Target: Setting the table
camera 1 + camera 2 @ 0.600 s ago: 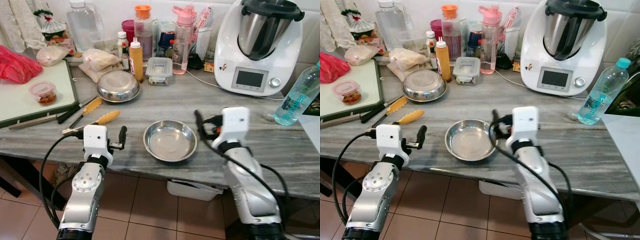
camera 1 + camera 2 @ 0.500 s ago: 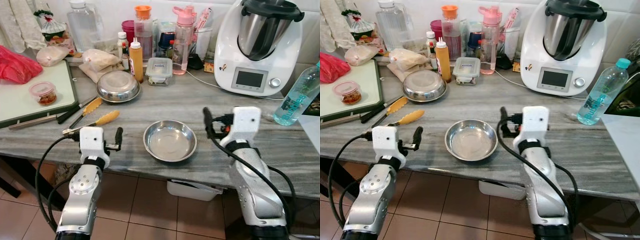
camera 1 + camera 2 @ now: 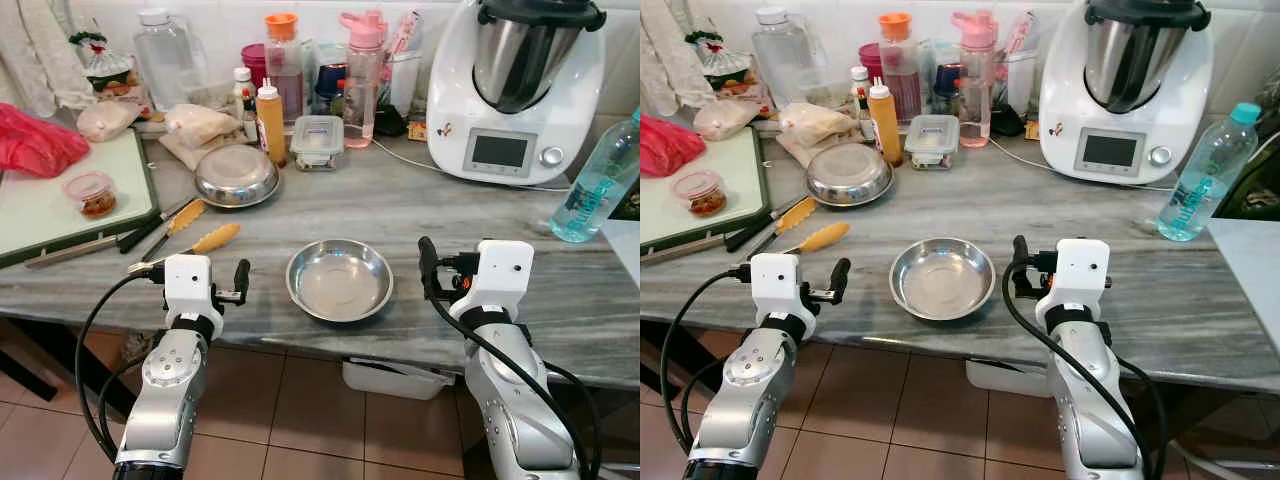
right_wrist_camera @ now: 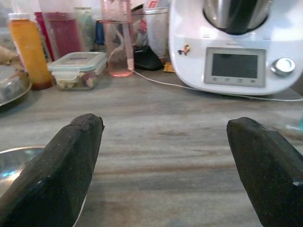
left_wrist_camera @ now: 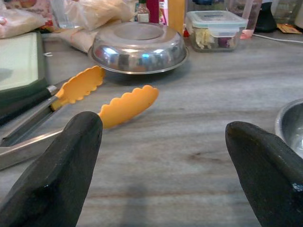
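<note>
Centrally on the grey marble bench (image 3: 400, 215) sits an empty steel bowl (image 3: 340, 279), upright and close to the front edge. Both arms reach up from below that edge, one on each side of the bowl. The left gripper (image 3: 241, 281) hovers just beside the bowl's left rim without touching it, and the left wrist view shows its two black fingers (image 5: 57, 179) spread wide with nothing between them. The right gripper (image 3: 428, 266) hangs near the bowl's right side, apart from it, and its fingers (image 4: 66, 163) are likewise spread wide and empty, with the bowl's rim showing at the edge of the right wrist view. Behind the left gripper lie orange-tipped tongs (image 3: 190, 235), their handles pointing toward the robot's left, with a dark-handled knife (image 3: 150, 225) alongside. Farther back stands an upturned steel dish (image 3: 236, 174), and next to it an orange sauce bottle (image 3: 270, 122) and a lidded clear food container (image 3: 318, 140). A pink drinking bottle (image 3: 363, 78) rises behind the container. On the right rear of the bench is a white kitchen machine (image 3: 515, 90) with a small screen and a knob, and a clear blue water bottle (image 3: 595, 185) stands near the right edge. At far left a green-rimmed tray (image 3: 40, 215) carries a small pink-lidded tub (image 3: 90, 192), with a red bag (image 3: 35, 140) behind it.
</note>
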